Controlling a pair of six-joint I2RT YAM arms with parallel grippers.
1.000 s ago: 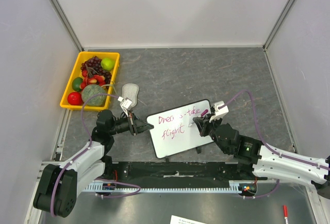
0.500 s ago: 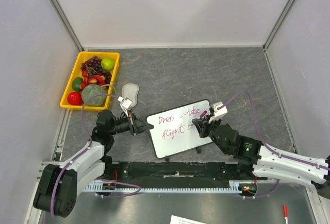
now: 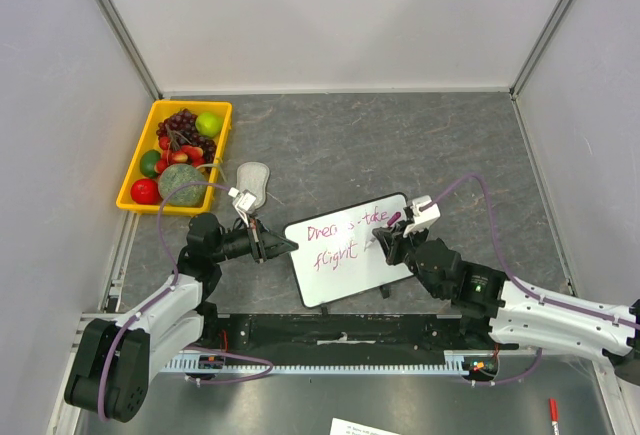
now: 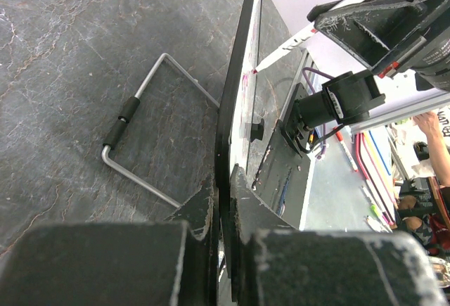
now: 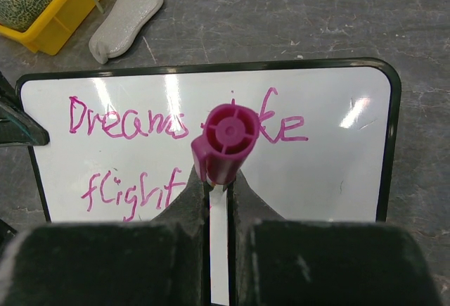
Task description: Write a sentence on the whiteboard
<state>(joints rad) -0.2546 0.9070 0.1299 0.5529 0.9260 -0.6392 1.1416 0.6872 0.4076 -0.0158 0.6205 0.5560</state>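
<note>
Near the front middle of the grey table (image 3: 400,145), the whiteboard (image 3: 345,280) stood between the two arms, propped on a wire stand (image 4: 137,144); the left gripper (image 3: 283,246) was clamped on the board's left edge, a finger on either side of the thin black frame; the right gripper (image 5: 218,179) was closed on a magenta marker (image 5: 226,141), its tip at the board face just right of the lower word; the sentence (image 5: 126,126) ran in two pink lines, "Dreams" and a partly hidden word ending "ke" above, "flight" below; a grey eraser pad (image 3: 253,179) lay just beyond the board's far left corner; a yellow tray (image 3: 190,104) of fruit sat at the far left.
</note>
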